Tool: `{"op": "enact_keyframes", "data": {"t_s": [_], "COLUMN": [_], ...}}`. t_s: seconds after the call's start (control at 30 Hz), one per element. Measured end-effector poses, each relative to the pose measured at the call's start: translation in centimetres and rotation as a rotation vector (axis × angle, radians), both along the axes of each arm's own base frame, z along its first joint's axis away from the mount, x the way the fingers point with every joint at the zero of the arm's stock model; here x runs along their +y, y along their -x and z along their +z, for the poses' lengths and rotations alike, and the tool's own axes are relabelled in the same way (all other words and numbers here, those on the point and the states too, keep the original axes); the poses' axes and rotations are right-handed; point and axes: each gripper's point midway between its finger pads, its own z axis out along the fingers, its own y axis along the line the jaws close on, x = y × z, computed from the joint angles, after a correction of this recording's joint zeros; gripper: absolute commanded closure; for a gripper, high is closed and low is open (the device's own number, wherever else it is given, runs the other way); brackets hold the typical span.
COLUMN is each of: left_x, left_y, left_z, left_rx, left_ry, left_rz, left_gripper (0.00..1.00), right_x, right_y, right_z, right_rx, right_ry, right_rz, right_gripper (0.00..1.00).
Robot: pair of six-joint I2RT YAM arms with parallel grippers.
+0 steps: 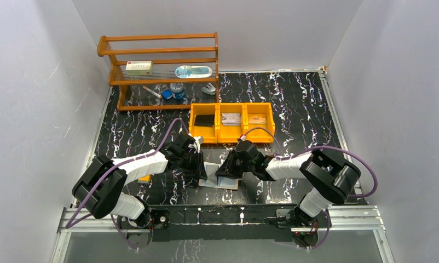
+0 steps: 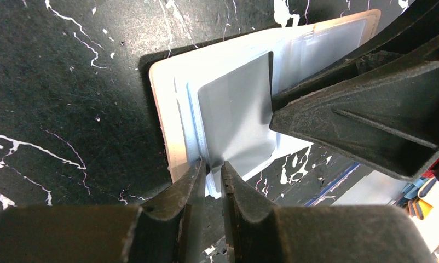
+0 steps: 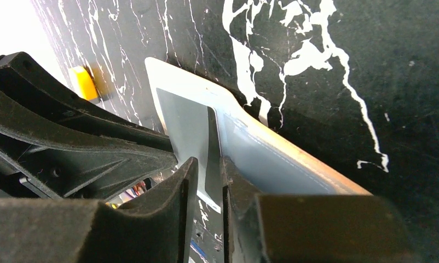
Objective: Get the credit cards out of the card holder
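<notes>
The tan card holder (image 1: 227, 183) lies open on the table between my two grippers, its bluish-clear sleeves facing up (image 2: 184, 109). My left gripper (image 2: 212, 167) is shut on the near edge of a plastic sleeve, which puckers at the pinch. My right gripper (image 3: 209, 167) is closed to a narrow gap on the edge of a flat grey-silver card (image 3: 184, 123) in the holder. The card also shows in the left wrist view (image 2: 234, 115). From above, both grippers, the left (image 1: 201, 171) and the right (image 1: 224, 171), sit over the holder and hide part of it.
An orange three-compartment tray (image 1: 232, 133) stands just behind the grippers. It holds a black card (image 1: 204, 119), a grey card (image 1: 231, 118) and a brownish card (image 1: 256, 118). A wooden rack (image 1: 160, 66) with small items stands at the back left. A small orange item (image 1: 144, 178) lies under the left arm.
</notes>
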Motion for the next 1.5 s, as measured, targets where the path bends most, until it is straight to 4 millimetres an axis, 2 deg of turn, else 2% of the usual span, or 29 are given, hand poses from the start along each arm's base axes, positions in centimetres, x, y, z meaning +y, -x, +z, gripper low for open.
{"op": "enact_keyframes", "data": {"t_s": [0.37,0.77,1.0,1.07,1.13,1.27,1.5], "left_x": [0.2,0.0,0.0,0.0,0.0,0.0,-0.1], "left_y": [-0.1,0.0,0.1,0.1,0.1,0.1,0.0], "left_z": [-0.1,-0.2,-0.2,-0.2,-0.3,-0.3,-0.4], "left_rx": [0.001,0.005,0.009,0.009,0.01,0.01,0.014], "left_ry": [-0.011,-0.012,-0.011,-0.011,-0.011,-0.012,-0.012], "left_rz": [0.023,0.026,0.024,0.024,0.024,0.026,0.031], "left_gripper": [0.88,0.91,0.92,0.92,0.92,0.93,0.95], "right_x": [0.0,-0.7,-0.2,-0.3,-0.4,-0.8,-1.7], "right_y": [0.1,0.5,0.6,0.6,0.6,0.6,1.5], "right_z": [0.1,0.0,-0.1,-0.1,-0.3,0.0,0.6], "right_rx": [-0.059,-0.085,-0.089,-0.091,-0.095,-0.116,-0.13], "right_ry": [0.091,0.135,0.107,0.106,0.109,0.09,0.02], "right_rz": [0.004,-0.015,0.021,0.027,0.027,0.014,0.027], "right_gripper": [0.66,0.72,0.78,0.89,0.95,1.0,1.0]}}
